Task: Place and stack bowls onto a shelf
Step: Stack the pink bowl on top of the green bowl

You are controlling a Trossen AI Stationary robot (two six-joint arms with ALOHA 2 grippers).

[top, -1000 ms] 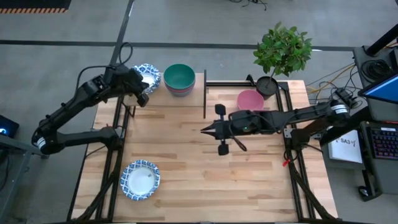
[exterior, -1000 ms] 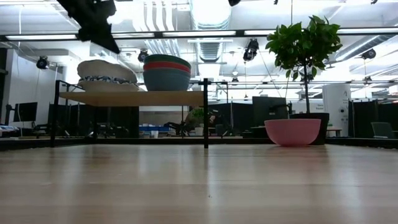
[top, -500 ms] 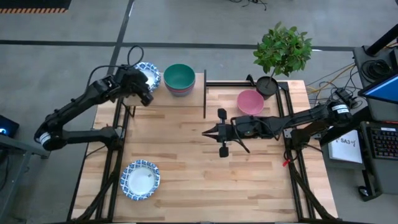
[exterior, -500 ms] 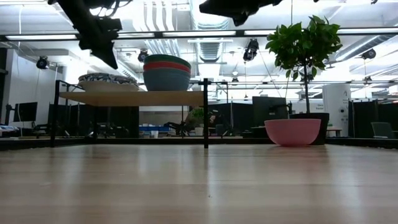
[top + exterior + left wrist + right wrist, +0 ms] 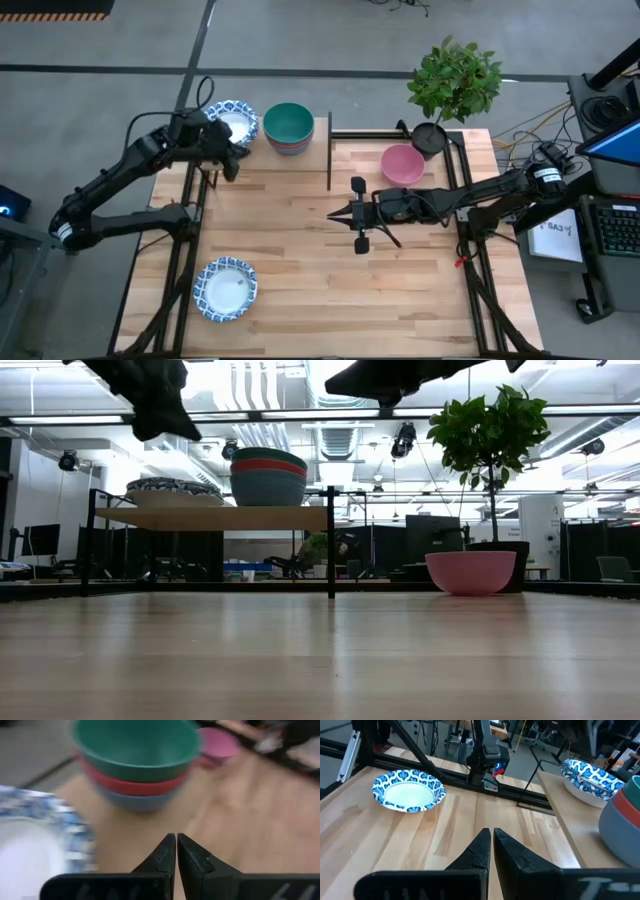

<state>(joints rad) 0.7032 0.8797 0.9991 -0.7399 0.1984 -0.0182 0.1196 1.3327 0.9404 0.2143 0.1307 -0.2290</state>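
Observation:
On the shelf (image 5: 215, 517) at the table's far left stand two stacks: white bowls with blue patterned rims (image 5: 232, 120) (image 5: 30, 830), and green on red on blue (image 5: 288, 127) (image 5: 137, 745). My left gripper (image 5: 228, 165) (image 5: 176, 840) hangs shut just near of the patterned stack, above it, touching nothing. The pink bowl (image 5: 402, 162) (image 5: 470, 572) sits on the table at far right. Another patterned bowl (image 5: 225, 289) (image 5: 409, 790) lies near the near left corner. My right gripper (image 5: 332, 213) (image 5: 490, 835) hovers shut over the table's middle.
A potted plant (image 5: 455, 80) in a black pot (image 5: 430, 138) stands at the far right corner, right behind the pink bowl. The shelf's black post (image 5: 329, 150) rises between the two arms. Bare tabletop (image 5: 330, 290) lies along the near half.
The top patterned bowl on the shelf has dropped from a raised, tilted pose to lie flat in its stack. My left gripper has drawn back a little from it toward the near edge. My right gripper has come down somewhat over the table's middle.

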